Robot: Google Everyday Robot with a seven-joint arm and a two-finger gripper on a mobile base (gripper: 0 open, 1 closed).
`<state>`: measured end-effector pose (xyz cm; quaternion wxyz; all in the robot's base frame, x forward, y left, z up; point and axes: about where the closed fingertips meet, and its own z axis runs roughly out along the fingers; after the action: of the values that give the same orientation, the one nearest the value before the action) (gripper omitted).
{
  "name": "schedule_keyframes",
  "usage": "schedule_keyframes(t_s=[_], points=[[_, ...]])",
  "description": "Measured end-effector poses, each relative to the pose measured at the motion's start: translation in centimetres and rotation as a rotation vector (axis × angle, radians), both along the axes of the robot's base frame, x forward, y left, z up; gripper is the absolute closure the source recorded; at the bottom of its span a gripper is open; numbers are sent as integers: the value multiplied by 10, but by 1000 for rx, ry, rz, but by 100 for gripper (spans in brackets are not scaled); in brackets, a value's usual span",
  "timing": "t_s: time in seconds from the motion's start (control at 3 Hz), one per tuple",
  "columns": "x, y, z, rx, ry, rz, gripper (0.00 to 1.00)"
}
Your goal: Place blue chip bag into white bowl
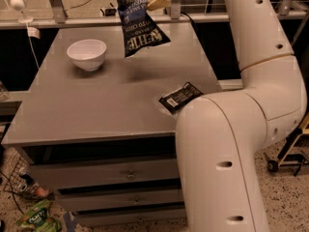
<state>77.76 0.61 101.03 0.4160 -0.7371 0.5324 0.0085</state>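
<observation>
The blue chip bag hangs in the air above the back of the grey table, its white lettering facing me. My gripper is at the top of the view, shut on the bag's upper right corner. The white bowl stands on the table at the back left, below and to the left of the bag, and it is empty. The bag's shadow falls on the table to the right of the bowl.
A small flat black packet lies near the table's right edge, partly behind my white arm. Drawers are under the table. A rail runs behind it. Green litter lies on the floor.
</observation>
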Motion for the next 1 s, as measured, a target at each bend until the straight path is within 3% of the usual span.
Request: schedule_keyframes(t_s=[0.33, 1.0], points=[[0, 0, 0, 0, 0, 0, 100], [-4, 50, 29, -29, -89, 74, 100]])
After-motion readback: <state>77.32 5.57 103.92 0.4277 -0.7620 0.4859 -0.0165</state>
